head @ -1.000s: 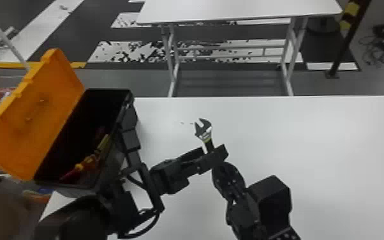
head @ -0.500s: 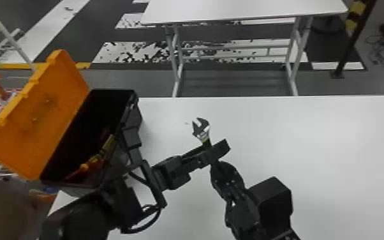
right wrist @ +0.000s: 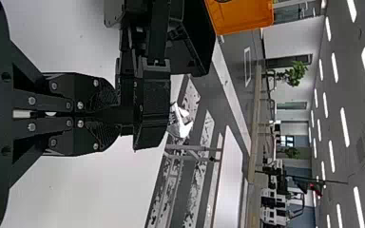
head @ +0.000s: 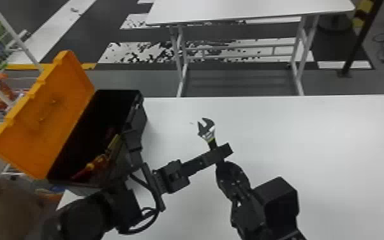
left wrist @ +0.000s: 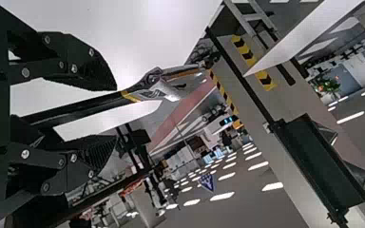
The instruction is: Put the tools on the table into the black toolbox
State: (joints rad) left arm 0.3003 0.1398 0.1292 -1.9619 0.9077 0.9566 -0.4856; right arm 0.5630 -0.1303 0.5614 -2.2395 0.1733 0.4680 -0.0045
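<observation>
The left arm (head: 79, 218) comes in from the bottom, cables looping behind its wrist, and stretches across toward the robot's right, ending in the left tool (head: 225, 152). In its wrist view, the fingers (left wrist: 92, 71) stand wide apart, facing each other. The right arm (head: 247, 210) reaches away from the robot, slanting leftward, a blocky housing (head: 280, 198) on the robot's right behind the right tool (head: 220, 163). That tool's fingers (right wrist: 104, 95) are drawn close together, their tips pointing at the left tool (right wrist: 152, 111), just beyond them.
</observation>
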